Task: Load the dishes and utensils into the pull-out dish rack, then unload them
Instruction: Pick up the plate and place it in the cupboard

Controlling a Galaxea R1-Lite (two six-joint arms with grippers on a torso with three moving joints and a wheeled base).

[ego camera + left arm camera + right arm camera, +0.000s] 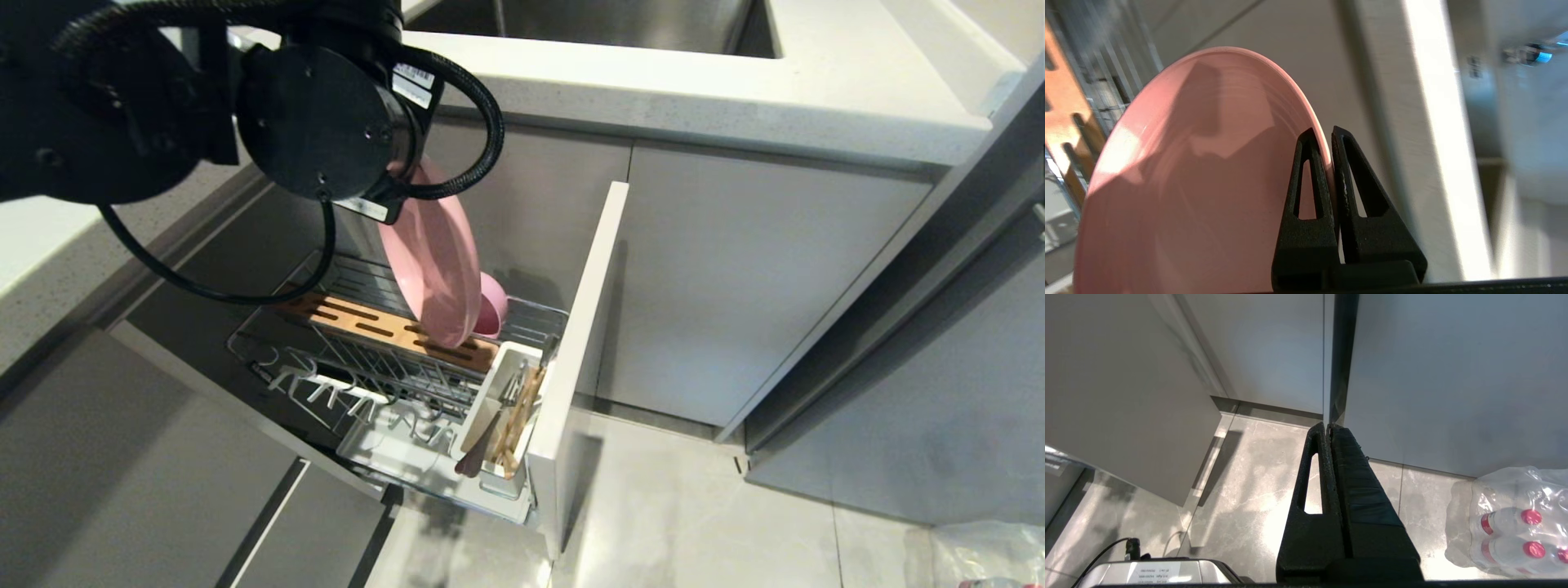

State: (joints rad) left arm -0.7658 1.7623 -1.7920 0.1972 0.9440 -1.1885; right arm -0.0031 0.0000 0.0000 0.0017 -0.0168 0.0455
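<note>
left gripper (1331,134) pinches the pink plate (433,261) by its thin rim over the rack (392,327); stiff, smooth, probably slippery and breakable.

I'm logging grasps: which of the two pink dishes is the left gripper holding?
The plate, the wide flat dish; the left gripper pinches its rim. The bowl sits free in the rack behind it.

The left arm's black wrist (314,122) hides the left gripper and the plate's (437,261) top rim in the head view. The plate covers most of the pink bowl (493,306). In the white caddy (502,408), chopsticks (522,412) and fork (482,447) overlap; the fork's tines cannot be made out
</note>
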